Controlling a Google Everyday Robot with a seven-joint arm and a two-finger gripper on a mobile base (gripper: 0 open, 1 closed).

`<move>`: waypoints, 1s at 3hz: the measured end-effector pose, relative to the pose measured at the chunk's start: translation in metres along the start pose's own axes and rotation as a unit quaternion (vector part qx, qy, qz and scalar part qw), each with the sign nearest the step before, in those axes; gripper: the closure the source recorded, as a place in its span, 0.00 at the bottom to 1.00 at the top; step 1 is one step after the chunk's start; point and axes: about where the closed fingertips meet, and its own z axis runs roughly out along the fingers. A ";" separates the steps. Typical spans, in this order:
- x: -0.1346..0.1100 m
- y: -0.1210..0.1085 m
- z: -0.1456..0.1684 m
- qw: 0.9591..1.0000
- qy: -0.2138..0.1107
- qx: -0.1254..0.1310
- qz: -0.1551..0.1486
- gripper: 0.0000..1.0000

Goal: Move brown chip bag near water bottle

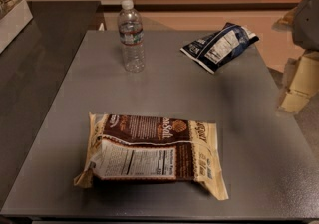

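The brown chip bag lies flat on the grey table, near the front edge and left of centre, with its white nutrition label facing up. The water bottle stands upright at the back of the table, left of centre, well apart from the bag. My gripper shows as cream-coloured parts at the right edge of the view, beyond the table's right side and below a grey arm part. It is far from both the bag and the bottle and holds nothing I can see.
A smaller dark blue bag lies at the back right of the table. A dark counter runs along the left side, with a white box on it at the far left. A wall stands behind the table.
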 end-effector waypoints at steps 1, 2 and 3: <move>0.000 0.000 0.000 1.000 0.000 0.000 0.000 0.00; -0.014 0.011 0.003 1.000 -0.008 -0.001 -0.017 0.00; -0.043 0.034 0.010 0.998 -0.036 -0.016 -0.045 0.00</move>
